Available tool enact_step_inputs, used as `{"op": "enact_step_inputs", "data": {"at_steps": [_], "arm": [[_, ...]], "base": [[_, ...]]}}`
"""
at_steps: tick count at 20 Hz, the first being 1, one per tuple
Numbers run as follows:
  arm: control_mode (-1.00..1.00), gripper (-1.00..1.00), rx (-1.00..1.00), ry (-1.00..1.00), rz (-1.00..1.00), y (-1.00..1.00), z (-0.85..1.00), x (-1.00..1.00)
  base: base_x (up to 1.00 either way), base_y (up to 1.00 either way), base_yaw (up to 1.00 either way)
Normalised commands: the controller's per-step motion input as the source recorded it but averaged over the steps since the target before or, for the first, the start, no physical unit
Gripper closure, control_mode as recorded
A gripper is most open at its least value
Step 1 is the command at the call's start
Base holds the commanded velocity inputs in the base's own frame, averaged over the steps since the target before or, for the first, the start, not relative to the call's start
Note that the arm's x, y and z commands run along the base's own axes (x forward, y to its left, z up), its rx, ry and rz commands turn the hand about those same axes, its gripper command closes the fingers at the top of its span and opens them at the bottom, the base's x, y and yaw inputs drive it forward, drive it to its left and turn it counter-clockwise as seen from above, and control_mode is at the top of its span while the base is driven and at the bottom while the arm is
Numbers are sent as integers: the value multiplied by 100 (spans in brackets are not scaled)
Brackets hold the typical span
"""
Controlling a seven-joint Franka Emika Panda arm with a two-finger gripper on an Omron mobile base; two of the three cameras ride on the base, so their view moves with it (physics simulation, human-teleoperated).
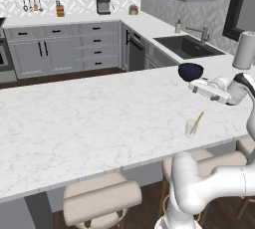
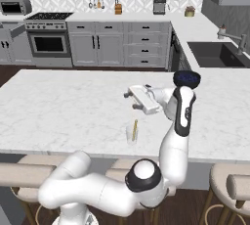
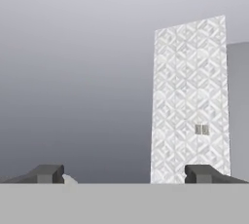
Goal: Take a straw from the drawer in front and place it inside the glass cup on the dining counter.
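Note:
The glass cup (image 1: pixel 191 129) (image 2: pixel 131 134) stands near the front edge of the white marble dining counter (image 1: pixel 74 123) (image 2: pixel 58 106). The yellow-tan straw (image 1: pixel 198 121) (image 2: pixel 135 127) leans inside it, its top poking out above the rim. My gripper (image 1: pixel 191 87) (image 2: pixel 130 93) hovers above the cup, lying level over the counter and clear of the straw. In the hand view its fingertips (image 3: pixel 47 173) stand wide apart, so the gripper (image 3: pixel 126 174) is open with nothing between them. Grey drawers (image 1: pixel 97 39) line the far cabinets, all shut but one left of the oven; which one is the task's drawer I cannot tell.
A dark blue bowl (image 1: pixel 191 70) (image 2: pixel 186 78) sits on the counter just behind the hand. A white roll (image 1: pixel 244 50) stands further right. Beige stools (image 1: pixel 102 200) (image 2: pixel 234 185) line the counter's near edge. A sink (image 1: pixel 188 46) is set in the back worktop.

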Motion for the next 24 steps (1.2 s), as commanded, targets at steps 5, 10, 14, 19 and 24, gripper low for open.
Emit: {"op": "enact_step_inputs", "data": {"at_steps": [5, 10, 14, 19, 24], "arm": [[-100, -100, 0, 3, -4, 15, 50, -24], [-100, -100, -7, 10, -4, 31, 8, -16], [-100, -100, -14, 12, -4, 38, 0, -6], [-100, -100, -16, 5, -7, 26, 0, -17], [-100, -100, -22, 2, -11, 19, -6, -27]], "base": [[0, 0, 0], [0, 0, 0], [0, 0, 0], [0, 0, 0], [0, 0, 0]]}}
